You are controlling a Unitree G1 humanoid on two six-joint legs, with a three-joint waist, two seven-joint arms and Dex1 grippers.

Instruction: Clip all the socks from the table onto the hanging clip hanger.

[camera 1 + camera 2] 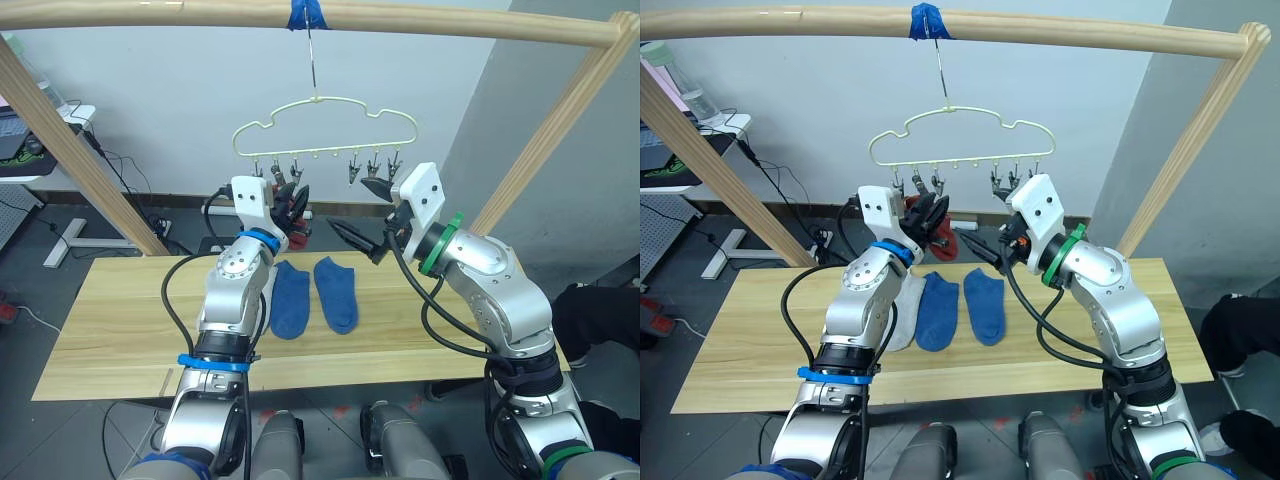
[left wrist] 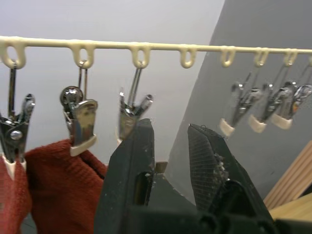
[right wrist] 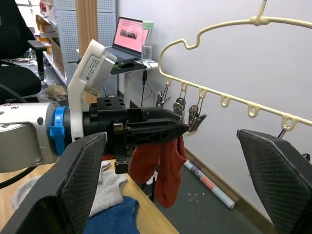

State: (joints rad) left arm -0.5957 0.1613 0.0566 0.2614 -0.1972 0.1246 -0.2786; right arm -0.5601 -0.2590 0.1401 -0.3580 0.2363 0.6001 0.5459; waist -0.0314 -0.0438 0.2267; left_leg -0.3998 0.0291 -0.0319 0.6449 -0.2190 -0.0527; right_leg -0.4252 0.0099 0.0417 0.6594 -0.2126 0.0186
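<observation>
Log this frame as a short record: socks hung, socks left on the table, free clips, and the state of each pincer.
socks hung: two rust red socks clipped at the robot's left end of the clip hanger
socks on table: two blue socks side by side; light grey sock beside them, largely behind the left arm
table: light wood table
free clips: third clip and three clips at the other end hold nothing
left pincer: closing, empty, at the third clip
right pincer: open wide, empty
</observation>
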